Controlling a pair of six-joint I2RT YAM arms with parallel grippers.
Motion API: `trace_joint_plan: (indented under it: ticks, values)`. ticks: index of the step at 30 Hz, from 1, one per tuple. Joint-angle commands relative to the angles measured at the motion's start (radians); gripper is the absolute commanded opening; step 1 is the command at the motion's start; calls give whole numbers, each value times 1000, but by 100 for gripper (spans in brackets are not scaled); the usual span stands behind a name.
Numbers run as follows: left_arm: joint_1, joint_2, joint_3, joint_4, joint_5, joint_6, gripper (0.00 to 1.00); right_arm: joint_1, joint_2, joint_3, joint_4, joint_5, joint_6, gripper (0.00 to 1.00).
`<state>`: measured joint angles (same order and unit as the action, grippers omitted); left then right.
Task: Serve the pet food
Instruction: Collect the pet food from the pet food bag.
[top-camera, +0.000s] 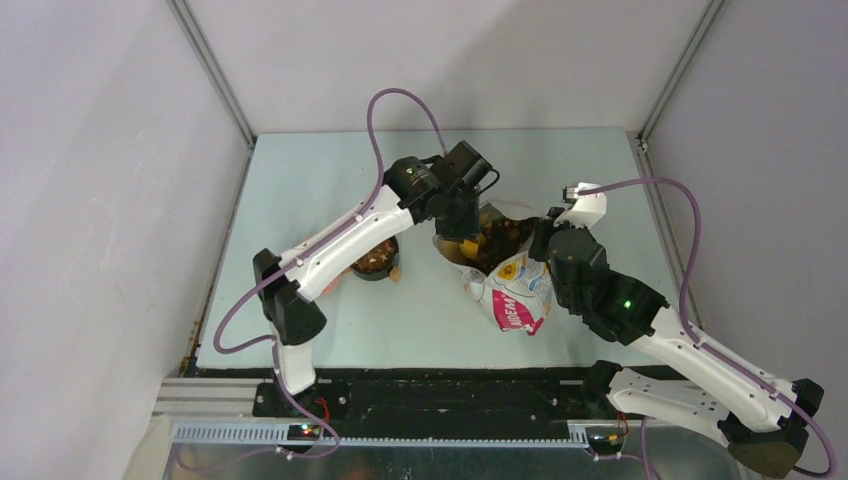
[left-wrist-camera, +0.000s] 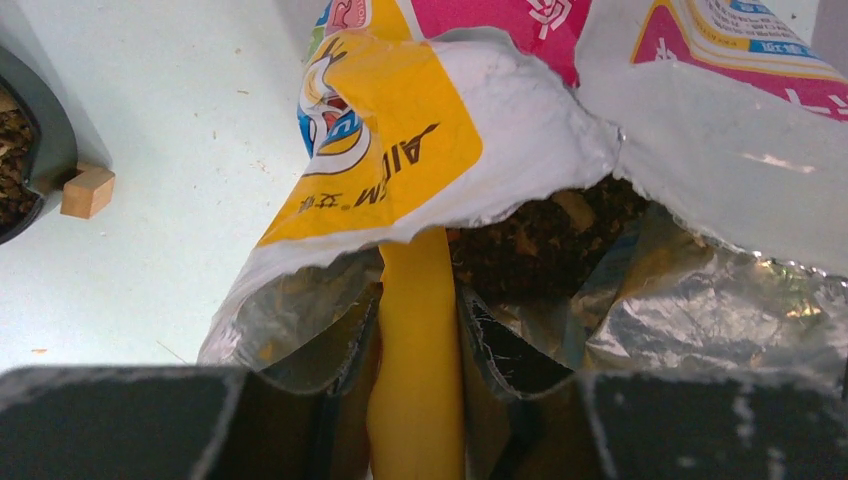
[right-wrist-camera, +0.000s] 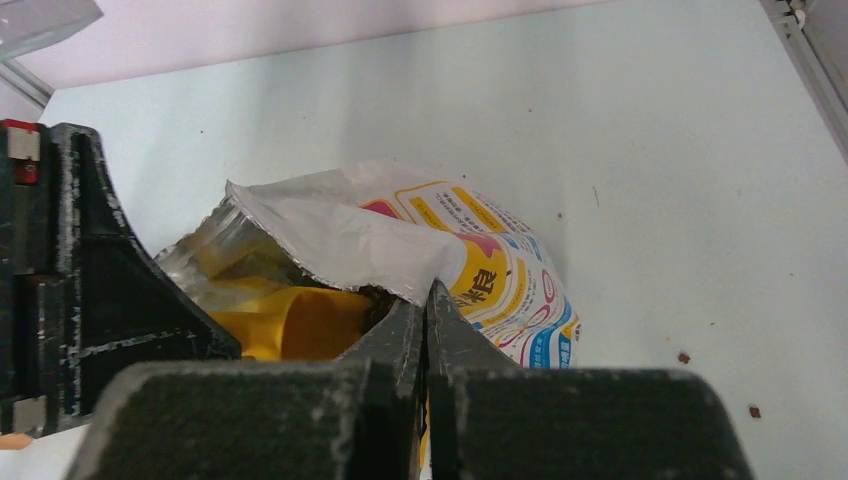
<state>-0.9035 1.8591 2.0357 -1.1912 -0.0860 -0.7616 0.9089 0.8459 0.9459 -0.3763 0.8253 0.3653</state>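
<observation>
Your left gripper (left-wrist-camera: 415, 340) clamps the scoop (left-wrist-camera: 412, 265), your right gripper (right-wrist-camera: 425, 318) pinches the bag (right-wrist-camera: 350, 235) rim — a tilted lift could spill kibble (left-wrist-camera: 540, 230).

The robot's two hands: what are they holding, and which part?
The left gripper holds the yellow scoop by its handle, bowl end inside the bag. The right gripper pinches the bag's open top edge.

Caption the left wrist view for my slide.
Left pincer holds the yellow scoop reaching into the torn bag of pet food.
</observation>
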Motion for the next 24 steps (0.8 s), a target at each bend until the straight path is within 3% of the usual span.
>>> trace_joint_plan:
  ticks: [1, 7, 12, 17, 24]
  values:
    - [8, 58, 16, -25, -64, 11, 0, 8, -26, 27, 97, 40, 1, 0]
    - [8, 52, -75, 148, 65, 50, 0, 8, -22, 27, 100, 25, -1, 0]
    - [11, -47, -286, 429, 210, 52, 0, 8, -29, 26, 93, 29, 2, 0]
    - [20, -139, -440, 618, 256, 27, 0, 7, -35, 27, 90, 31, 8, 0]
    - [70, -243, -713, 1014, 510, -159, 0, 6, -38, 27, 87, 26, 12, 0]
